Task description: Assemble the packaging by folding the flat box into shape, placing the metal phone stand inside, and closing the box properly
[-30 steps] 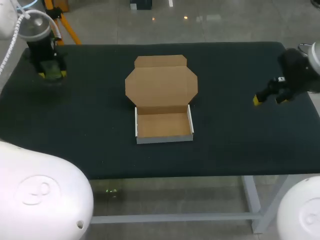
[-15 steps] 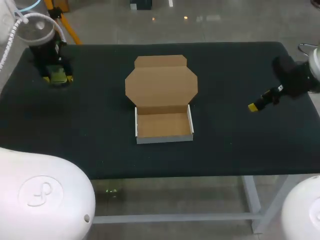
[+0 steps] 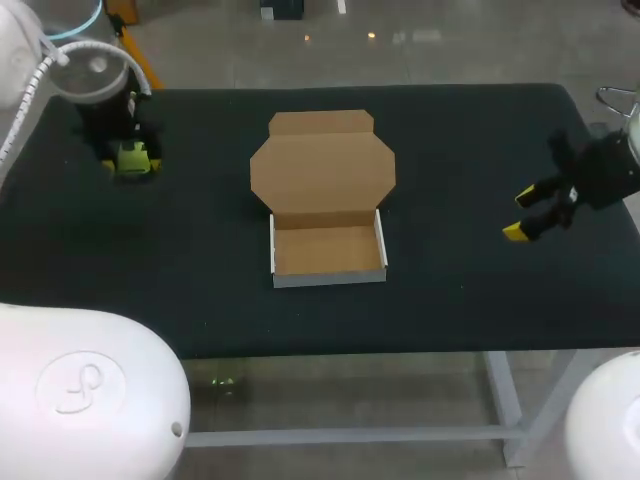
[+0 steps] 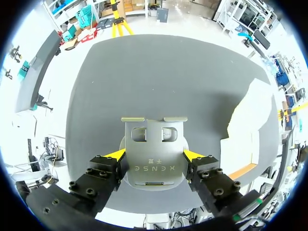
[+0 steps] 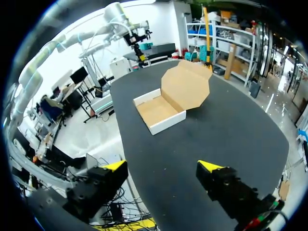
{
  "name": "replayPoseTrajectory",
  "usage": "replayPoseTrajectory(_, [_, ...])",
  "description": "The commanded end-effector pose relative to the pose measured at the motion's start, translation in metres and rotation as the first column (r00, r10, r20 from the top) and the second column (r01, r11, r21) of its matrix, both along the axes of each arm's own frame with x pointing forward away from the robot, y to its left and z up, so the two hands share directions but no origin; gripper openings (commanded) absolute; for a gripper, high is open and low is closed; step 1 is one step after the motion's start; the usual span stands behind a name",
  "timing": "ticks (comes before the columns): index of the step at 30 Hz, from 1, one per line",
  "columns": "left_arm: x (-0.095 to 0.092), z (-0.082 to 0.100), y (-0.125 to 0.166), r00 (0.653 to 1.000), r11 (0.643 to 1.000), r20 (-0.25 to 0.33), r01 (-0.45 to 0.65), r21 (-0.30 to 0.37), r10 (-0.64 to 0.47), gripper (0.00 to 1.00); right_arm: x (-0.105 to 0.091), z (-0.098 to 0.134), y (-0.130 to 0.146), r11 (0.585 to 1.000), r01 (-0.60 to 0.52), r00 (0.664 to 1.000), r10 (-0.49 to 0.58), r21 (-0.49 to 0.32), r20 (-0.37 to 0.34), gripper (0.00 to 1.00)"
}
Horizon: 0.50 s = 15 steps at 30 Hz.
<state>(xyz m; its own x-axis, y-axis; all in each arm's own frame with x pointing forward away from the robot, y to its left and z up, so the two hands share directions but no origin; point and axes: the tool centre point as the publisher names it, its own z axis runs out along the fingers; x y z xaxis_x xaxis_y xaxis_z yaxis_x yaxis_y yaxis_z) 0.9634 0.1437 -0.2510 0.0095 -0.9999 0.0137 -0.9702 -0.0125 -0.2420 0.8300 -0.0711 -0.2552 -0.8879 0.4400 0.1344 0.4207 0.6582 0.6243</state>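
The cardboard box [image 3: 328, 252] sits at the middle of the table, its tray folded up and empty, its lid [image 3: 322, 170] lying open and flat behind it. At the far left my left gripper [image 3: 130, 160] hangs over the table. In the left wrist view this gripper [image 4: 154, 156] is shut on the grey metal phone stand [image 4: 154, 142], a yellow tip on each side, with the box [image 4: 250, 125] off to one side. My right gripper [image 3: 530, 213] stands open at the right edge. The right wrist view has the box [image 5: 161, 108] well ahead of the empty right gripper [image 5: 162, 166].
The dark table top [image 3: 200, 250] is bare around the box. Wide stretches of cloth lie between each gripper and the box. The table's front edge runs just below the tray.
My left gripper has moved to the right and a little nearer, carrying the stand. My right gripper has turned and dropped slightly, staying open. The box has not moved.
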Motion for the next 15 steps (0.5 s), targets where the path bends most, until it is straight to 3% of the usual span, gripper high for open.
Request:
replayPoseTrajectory(1, [-0.016,0.010,-0.011,0.999,1.000,0.033,0.003,0.027,-0.004,0.00,0.002,0.002,-0.002,0.999,-0.029,0.999,0.030,0.019,-0.030,1.00])
replayPoseTrajectory(5, [-0.024,0.014,-0.021,0.999,1.000,0.031,0.017,0.025,-0.018,0.00,0.001,-0.003,0.003,0.997,-0.080,0.997,0.080,0.019,-0.010,1.00])
replayPoseTrajectory(10, [-0.033,0.016,-0.031,0.999,0.999,0.029,0.035,0.029,-0.036,0.00,0.002,-0.019,0.012,0.984,-0.162,0.987,0.163,-0.070,-0.001,1.00])
replayPoseTrajectory(15, [-0.041,0.018,-0.037,0.998,0.998,0.026,0.048,0.039,-0.049,0.00,0.004,-0.025,0.011,0.980,-0.154,0.988,0.156,-0.124,0.010,1.00])
